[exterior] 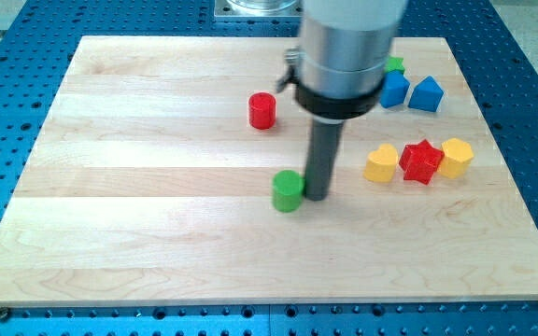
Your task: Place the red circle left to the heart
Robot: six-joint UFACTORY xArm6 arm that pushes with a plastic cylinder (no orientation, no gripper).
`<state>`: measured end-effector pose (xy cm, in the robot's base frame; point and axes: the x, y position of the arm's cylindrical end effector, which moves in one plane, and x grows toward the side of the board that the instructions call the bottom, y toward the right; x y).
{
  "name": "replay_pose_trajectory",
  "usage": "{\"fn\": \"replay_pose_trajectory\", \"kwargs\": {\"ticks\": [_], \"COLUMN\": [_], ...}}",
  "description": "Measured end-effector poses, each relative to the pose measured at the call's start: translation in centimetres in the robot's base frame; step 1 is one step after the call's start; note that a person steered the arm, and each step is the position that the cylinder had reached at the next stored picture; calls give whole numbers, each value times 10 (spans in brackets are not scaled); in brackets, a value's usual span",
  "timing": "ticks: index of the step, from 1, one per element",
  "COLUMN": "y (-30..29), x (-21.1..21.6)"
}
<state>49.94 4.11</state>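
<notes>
A pale striped wooden board (157,224) sits on a blue perforated table (530,56), and the dark tip (318,196) is right beside a green cylinder (288,190). Up and left of that cylinder is the red circle (262,110). To its right sit a yellow heart (380,163), a red star (420,161) and another yellow block (456,157), with two blue blocks (411,91) and a green block (395,64) above them.

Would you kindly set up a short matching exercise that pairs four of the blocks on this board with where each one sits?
Blocks:
1. red circle
2. green circle
3. yellow heart
4. red star

Places:
A. between the yellow heart and the yellow block at the view's right
B. just left of my tip
C. alone, up and left of the rod
D. just left of the red star

Pairs: 1-C, 2-B, 3-D, 4-A
</notes>
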Motion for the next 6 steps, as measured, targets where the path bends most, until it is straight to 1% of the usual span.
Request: {"fn": "replay_pose_trajectory", "kwargs": {"ticks": [1,2,3,4,5,6], "y": [-19,-67,-92,-42,-11,-8], "x": [-46,-104,-150,-137,-70,-67]}}
